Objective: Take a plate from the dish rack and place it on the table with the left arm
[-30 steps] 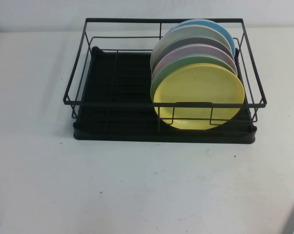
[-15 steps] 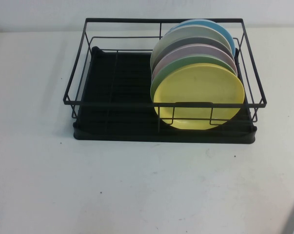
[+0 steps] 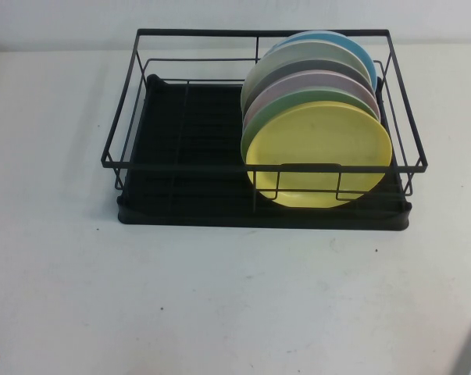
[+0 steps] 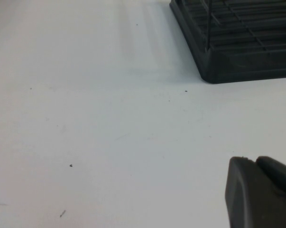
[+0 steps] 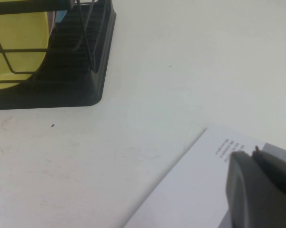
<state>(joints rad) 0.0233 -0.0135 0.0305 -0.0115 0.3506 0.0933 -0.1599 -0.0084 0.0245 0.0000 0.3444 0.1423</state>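
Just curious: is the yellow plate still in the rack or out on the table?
In: the yellow plate stands on edge inside the dish rack, frontmost. Neither gripper touches it.

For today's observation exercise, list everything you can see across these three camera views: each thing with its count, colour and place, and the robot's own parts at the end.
Dish rack: one, black wire with black tray base, far middle of the table.
Yellow plate: one, yellow, standing on edge at the front of the row in the rack's right half.
Green plate: one, mint green, directly behind the yellow plate.
Other plates: at least four, pinkish, grey, pale and blue, behind the green one.
Table: one, white, under everything.
Paper sheet: one, white with small print, on the table's near right.
Left gripper: one, black, low over the table's near left.
Right gripper: one, black, over the paper sheet.
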